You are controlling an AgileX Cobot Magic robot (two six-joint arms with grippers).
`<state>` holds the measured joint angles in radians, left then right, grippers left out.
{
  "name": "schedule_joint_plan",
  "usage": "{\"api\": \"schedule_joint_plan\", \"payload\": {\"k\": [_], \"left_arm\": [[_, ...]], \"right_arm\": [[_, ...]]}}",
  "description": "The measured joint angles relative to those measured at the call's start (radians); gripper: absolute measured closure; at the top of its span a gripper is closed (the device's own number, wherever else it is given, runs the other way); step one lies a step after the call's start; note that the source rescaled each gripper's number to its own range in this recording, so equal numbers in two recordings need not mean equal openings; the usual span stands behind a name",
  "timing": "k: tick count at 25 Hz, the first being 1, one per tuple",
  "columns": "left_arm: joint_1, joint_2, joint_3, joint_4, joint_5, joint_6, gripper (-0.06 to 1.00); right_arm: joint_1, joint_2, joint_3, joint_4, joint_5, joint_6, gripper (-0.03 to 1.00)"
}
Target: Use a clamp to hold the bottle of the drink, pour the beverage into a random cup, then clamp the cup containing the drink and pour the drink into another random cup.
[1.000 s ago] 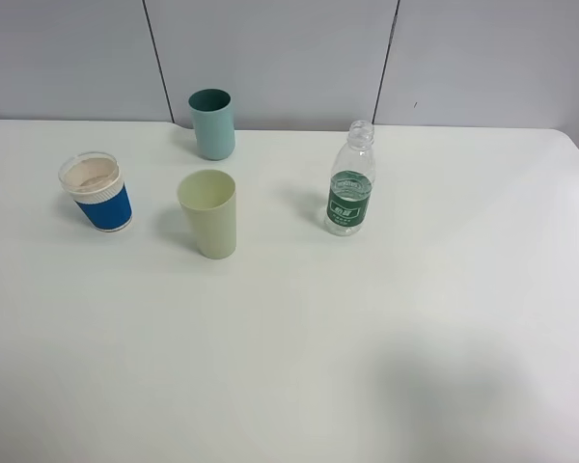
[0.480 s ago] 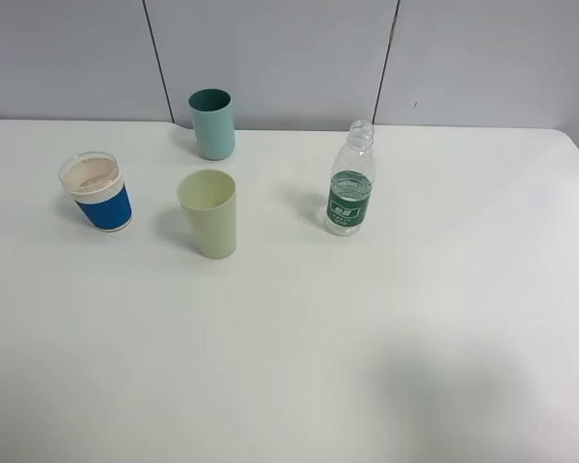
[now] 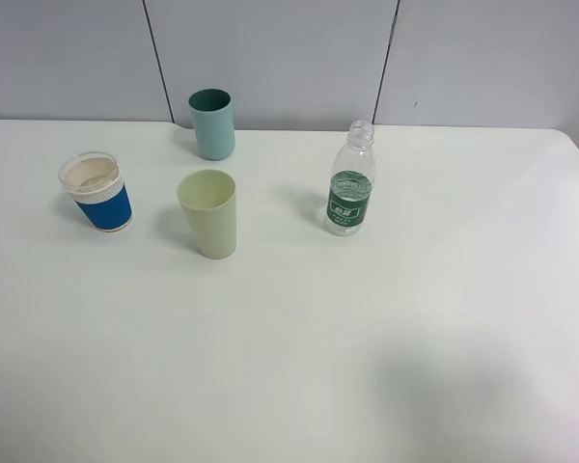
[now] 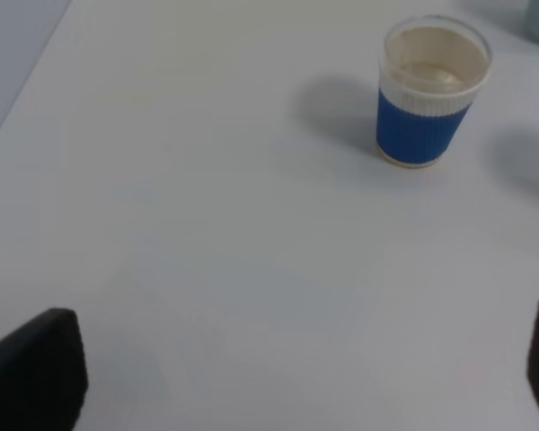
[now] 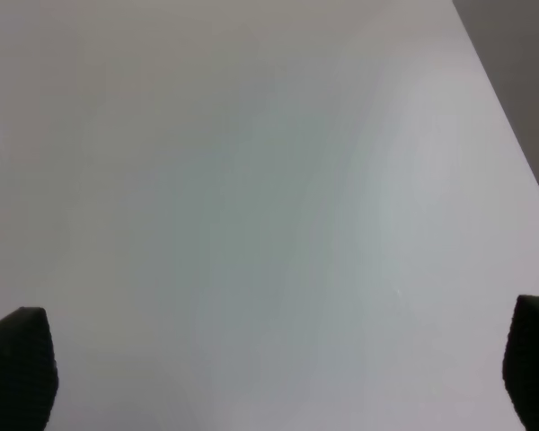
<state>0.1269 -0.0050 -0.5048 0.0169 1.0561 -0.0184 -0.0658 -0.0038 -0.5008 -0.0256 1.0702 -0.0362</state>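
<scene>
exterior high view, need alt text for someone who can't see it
A white table seen from above holds a capless clear bottle with a green label on the right and three upright cups on the left: a pale yellow-green tumbler, a teal cup behind it, and a blue-sleeved paper cup farthest left. No robot arm is in view.

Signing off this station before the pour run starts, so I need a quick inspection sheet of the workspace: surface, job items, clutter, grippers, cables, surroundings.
Surface: white table, bare and dry-looking, no spills seen.
Job's things: bottle upright, capless, green label; pale yellow-green cup upright, left of the bottle; blue paper cup upright, furthest left; teal cup upright at the back. All stand apart, none touching.
Clutter: nothing seen.
Grippers: left gripper open, nothing between its fingertips, blue paper cup ahead of it; right gripper open, nothing held, over bare table. Neither shows in the high view.
Cables: nothing seen.
Surroundings: grey panelled wall behind the table.
</scene>
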Motion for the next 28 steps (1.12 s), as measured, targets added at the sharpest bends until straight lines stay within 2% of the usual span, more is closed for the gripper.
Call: {"api": "schedule_joint_plan", "payload": {"k": [28], "left_arm": [[0.0,0.0,0.0,0.0,0.0,0.0,-0.05]], "right_arm": [[0.0,0.0,0.0,0.0,0.0,0.0,-0.03]]}}
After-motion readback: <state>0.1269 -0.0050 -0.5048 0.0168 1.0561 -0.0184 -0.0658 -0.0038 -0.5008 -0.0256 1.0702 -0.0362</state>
